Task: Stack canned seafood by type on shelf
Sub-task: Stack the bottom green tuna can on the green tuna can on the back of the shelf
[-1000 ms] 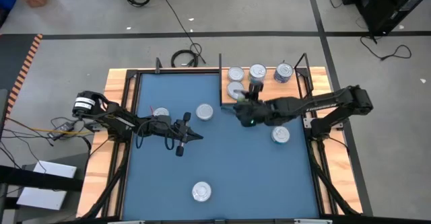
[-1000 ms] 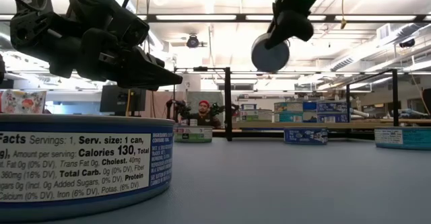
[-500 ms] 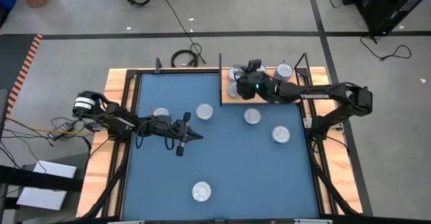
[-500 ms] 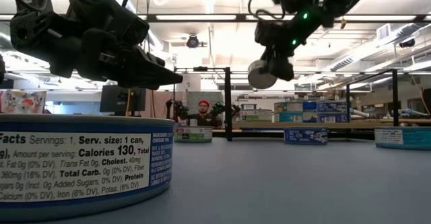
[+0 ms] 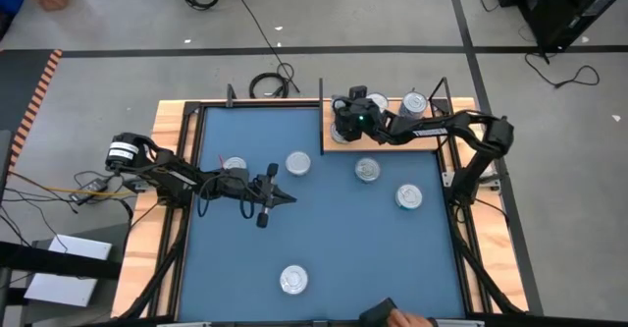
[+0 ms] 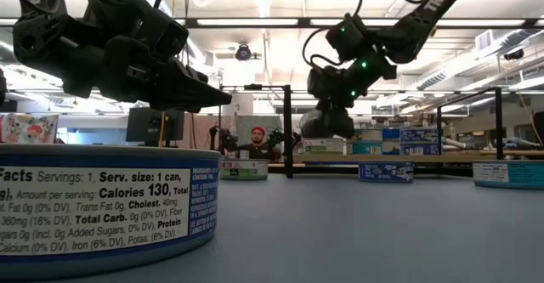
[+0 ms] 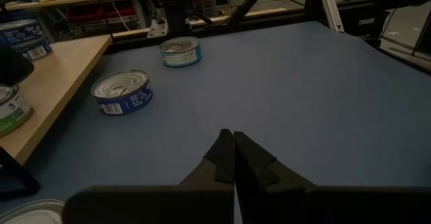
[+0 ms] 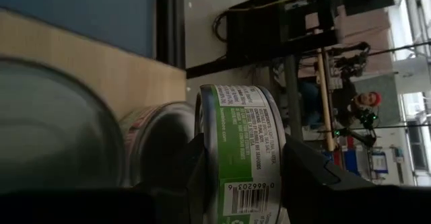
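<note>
The right hand [image 5: 345,123], clamped on a green-labelled tin [image 8: 239,157], hangs over the shelf [image 5: 385,140] at its 9 o'clock edge. The left hand [image 5: 278,198], fingers together, waits mid-mat.

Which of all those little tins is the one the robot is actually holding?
The green-labelled tin, clamped between the right gripper fingers above the wooden shelf. Every other tin rests on the shelf or the blue mat.

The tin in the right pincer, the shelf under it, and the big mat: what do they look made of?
The tin held by the right pincer: probably metal under a glossy green printed paper label with a barcode. The shelf: pale matte wood, going by its light-brown tone. The mat: dull blue, no glare, likely fabric or foam; hard to say which.
</note>
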You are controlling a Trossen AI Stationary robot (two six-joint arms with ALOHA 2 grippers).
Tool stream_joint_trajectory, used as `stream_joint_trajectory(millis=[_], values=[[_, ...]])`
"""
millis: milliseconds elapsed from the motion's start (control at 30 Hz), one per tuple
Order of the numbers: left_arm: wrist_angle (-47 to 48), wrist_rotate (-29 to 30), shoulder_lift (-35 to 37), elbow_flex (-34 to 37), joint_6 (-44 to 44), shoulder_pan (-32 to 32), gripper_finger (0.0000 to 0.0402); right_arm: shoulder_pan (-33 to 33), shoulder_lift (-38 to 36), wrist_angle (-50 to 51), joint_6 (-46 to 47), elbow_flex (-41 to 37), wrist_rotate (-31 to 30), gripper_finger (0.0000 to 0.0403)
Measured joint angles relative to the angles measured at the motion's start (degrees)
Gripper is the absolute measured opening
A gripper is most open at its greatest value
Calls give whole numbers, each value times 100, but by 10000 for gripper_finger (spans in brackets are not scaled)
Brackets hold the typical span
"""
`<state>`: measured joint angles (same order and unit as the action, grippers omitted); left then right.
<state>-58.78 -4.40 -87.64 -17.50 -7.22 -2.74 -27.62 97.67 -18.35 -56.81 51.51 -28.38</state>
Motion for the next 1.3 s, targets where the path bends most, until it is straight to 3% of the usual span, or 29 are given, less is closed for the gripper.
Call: stream_joint_trajectory(millis=[500, 1300], values=[[0, -4, 0, 4, -2, 0, 1, 13, 58, 4, 56, 7, -37, 216], [1, -15, 0, 4, 0, 0, 1, 107, 57, 311, 1190, 7, 3, 225]])
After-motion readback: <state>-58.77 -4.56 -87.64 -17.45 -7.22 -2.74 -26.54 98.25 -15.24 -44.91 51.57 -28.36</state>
